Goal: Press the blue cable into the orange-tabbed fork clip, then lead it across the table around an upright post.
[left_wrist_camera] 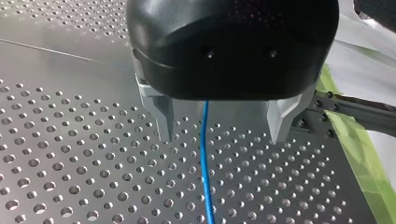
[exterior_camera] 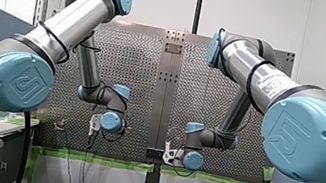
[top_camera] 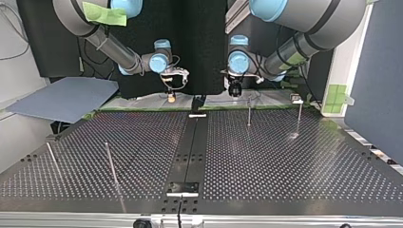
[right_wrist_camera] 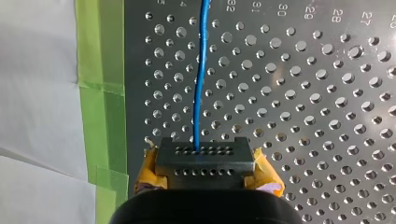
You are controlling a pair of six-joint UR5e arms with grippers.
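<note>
In the front view the perforated table (exterior_camera: 128, 75) fills the middle, with green tape (exterior_camera: 103, 159) along one edge and white sheeting (exterior_camera: 104, 182) past it. My left gripper (exterior_camera: 94, 126) and my right gripper (exterior_camera: 169, 152) hang near that edge, too small to read.

In the top view the table is dark, with thin upright posts (top_camera: 248, 114) standing on both halves and a grey board (top_camera: 62, 97) off the view's left.

In the left wrist view the metal fingers (left_wrist_camera: 163, 119) are spread wide. The blue cable (left_wrist_camera: 205, 172) runs between them, touching neither.

In the right wrist view the fingers, with yellow pads (right_wrist_camera: 267, 176), are apart on either side of a dark block, and the cable leads from it ahead over the holes, beside the tape.
</note>
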